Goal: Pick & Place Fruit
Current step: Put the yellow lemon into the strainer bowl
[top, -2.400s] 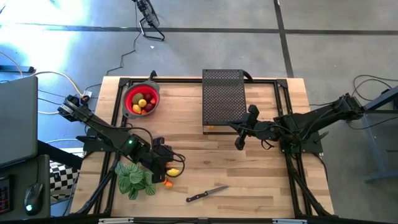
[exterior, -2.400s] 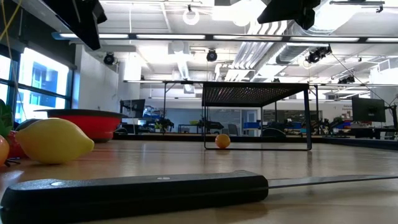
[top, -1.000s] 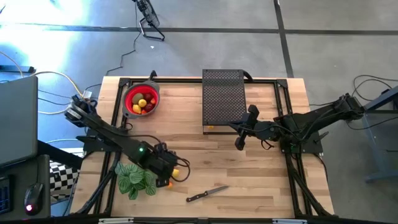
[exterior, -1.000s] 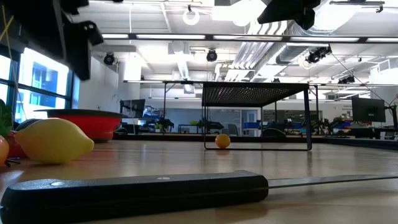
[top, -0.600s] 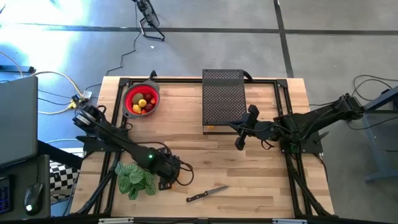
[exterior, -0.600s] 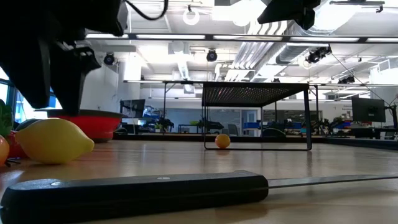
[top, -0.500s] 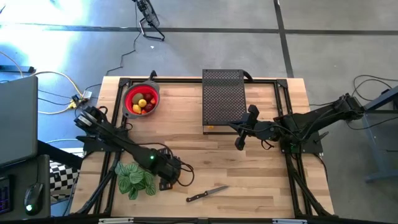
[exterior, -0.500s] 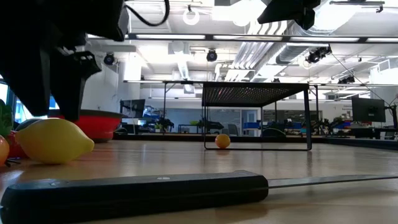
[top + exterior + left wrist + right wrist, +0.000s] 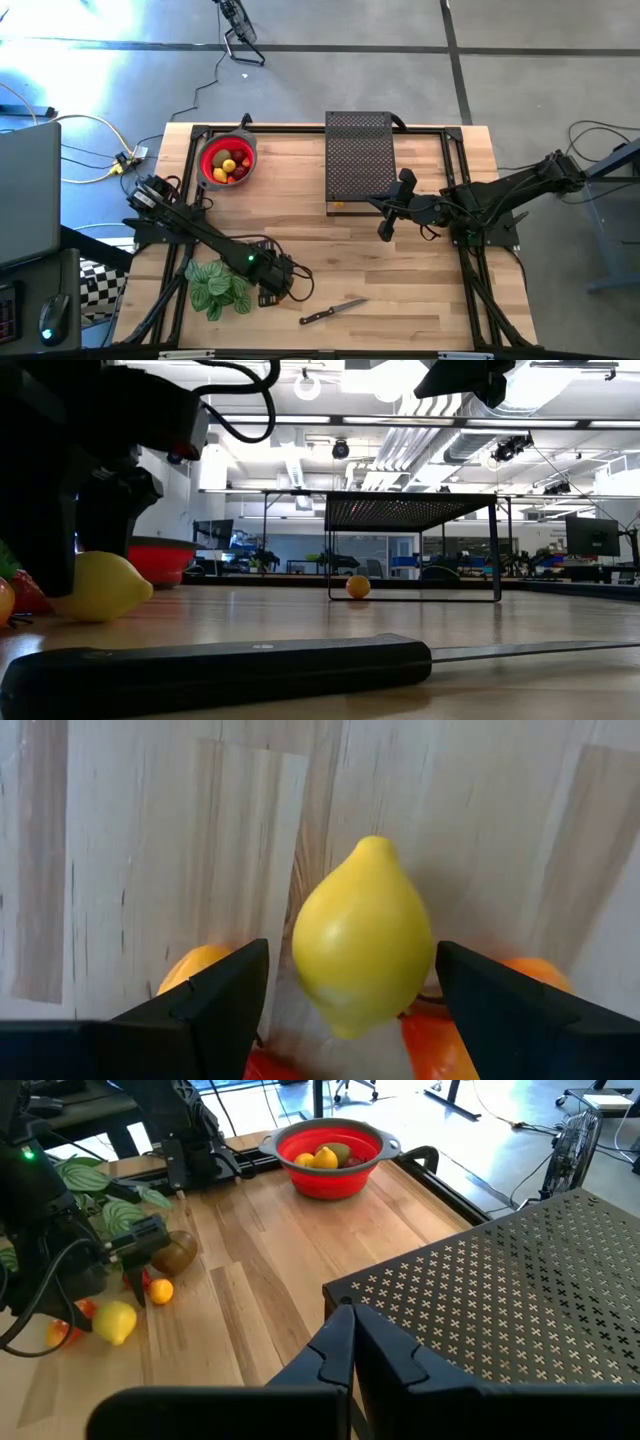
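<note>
Left wrist view: lemon between open left gripper fingers.

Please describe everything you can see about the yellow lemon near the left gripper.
The lemon is small, smooth and bright yellow, with a pointed tip at one end. It lies on its side on the wooden table, near the leafy plant, among little orange fruits. The left gripper is down over it with its fingers open on either side; they do not visibly touch it. In the low view it rests on the tabletop.
</note>
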Robot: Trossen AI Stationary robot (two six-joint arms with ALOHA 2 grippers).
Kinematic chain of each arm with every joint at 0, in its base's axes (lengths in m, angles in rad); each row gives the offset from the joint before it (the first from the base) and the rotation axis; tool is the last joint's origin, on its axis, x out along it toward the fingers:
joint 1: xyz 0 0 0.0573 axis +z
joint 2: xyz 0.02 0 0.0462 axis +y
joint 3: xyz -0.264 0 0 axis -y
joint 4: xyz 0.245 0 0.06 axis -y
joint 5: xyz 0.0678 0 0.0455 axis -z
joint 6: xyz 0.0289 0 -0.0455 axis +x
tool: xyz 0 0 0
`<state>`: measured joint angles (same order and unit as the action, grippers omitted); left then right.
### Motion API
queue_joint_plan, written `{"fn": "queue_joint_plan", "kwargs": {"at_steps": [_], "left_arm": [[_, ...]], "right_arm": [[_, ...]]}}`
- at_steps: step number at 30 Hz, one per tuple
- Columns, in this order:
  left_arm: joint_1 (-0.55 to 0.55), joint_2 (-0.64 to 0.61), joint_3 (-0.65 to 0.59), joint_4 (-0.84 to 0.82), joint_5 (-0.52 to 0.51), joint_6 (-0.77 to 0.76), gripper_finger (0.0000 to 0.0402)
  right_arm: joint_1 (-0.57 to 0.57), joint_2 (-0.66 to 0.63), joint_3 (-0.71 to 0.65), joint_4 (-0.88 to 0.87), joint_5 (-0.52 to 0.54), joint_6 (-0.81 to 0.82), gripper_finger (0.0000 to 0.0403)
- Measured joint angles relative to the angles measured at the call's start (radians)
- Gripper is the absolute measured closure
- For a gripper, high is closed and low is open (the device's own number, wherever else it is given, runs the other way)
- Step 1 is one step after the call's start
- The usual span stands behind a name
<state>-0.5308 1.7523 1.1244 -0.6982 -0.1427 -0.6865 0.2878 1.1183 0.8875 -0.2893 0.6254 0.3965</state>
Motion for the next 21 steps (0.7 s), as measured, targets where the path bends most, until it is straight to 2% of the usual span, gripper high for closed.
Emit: {"fn": "queue_joint_plan", "kwargs": {"at_steps": [21], "left_arm": [[0.0, 0.0, 0.0, 0.062, 0.004, 0.054, 0.0119]], "right_arm": [[0.0, 0.0, 0.0, 0.0, 0.0, 0.003, 0.04]]}}
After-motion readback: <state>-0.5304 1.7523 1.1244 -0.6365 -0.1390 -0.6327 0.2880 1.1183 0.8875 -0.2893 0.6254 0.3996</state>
